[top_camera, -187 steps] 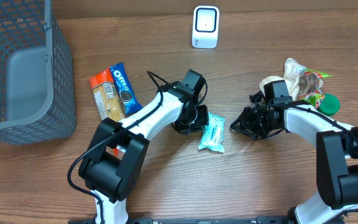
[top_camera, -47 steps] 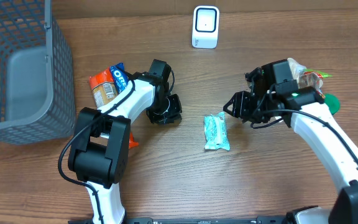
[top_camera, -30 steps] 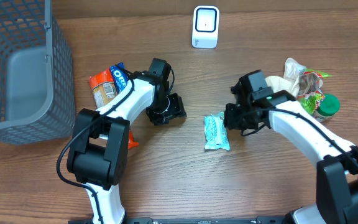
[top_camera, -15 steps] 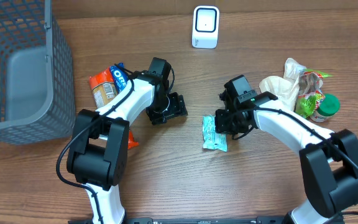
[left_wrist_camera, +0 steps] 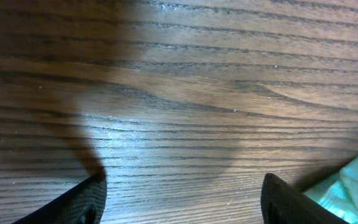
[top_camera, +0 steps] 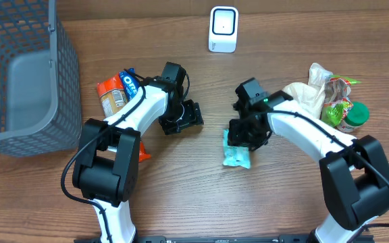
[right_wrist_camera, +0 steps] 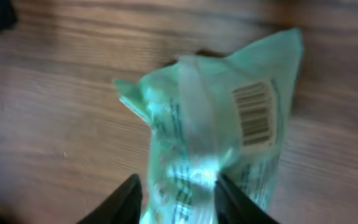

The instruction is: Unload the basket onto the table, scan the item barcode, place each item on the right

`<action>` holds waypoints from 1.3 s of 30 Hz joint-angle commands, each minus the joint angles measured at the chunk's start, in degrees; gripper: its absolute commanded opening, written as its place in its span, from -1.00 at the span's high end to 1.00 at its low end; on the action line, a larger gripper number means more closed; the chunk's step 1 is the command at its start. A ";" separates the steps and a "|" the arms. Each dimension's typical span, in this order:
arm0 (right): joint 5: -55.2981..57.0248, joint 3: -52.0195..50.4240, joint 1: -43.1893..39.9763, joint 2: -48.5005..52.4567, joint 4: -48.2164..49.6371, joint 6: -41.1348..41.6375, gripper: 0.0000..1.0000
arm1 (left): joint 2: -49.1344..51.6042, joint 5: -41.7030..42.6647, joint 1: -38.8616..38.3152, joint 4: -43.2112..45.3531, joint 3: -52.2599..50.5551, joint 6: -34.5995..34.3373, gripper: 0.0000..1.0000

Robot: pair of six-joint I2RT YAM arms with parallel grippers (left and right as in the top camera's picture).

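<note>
A pale green snack packet (top_camera: 237, 156) lies on the wooden table near the middle. In the right wrist view the packet (right_wrist_camera: 204, 130) shows its barcode (right_wrist_camera: 253, 115) facing up. My right gripper (top_camera: 243, 135) is directly over the packet's upper end. Its jaws (right_wrist_camera: 179, 200) are open above the packet, one finger (right_wrist_camera: 128, 199) over its middle. My left gripper (top_camera: 184, 120) stands open left of the packet, low over bare wood (left_wrist_camera: 182, 199), holding nothing. The packet's corner (left_wrist_camera: 347, 190) shows at that view's right edge. The white scanner (top_camera: 223, 29) stands at the table's far edge.
A grey wire basket (top_camera: 19, 74) fills the far left. An Oreo pack (top_camera: 131, 84) and an orange snack pack (top_camera: 111, 98) lie beside the left arm. A pile of bagged items (top_camera: 326, 91) and a green-lidded jar (top_camera: 358, 115) sit at the right.
My right arm has swung left and come down over the green packet, and its jaws have gone from shut to parted. The packet shifted slightly. The left arm moved left and its jaws opened.
</note>
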 commanded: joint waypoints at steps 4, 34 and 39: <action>1.01 10.73 -3.50 -3.39 -7.69 0.28 0.08 | 2.29 -5.84 0.61 0.24 -1.66 0.52 -0.47; -8.26 -13.86 -6.51 -5.44 9.66 -7.69 -0.28 | 2.29 -6.75 0.61 0.28 -1.68 0.52 -0.42; -8.85 -17.66 -6.47 -5.44 14.67 -7.50 -0.11 | 2.29 -6.75 0.61 0.28 -1.68 0.50 -0.42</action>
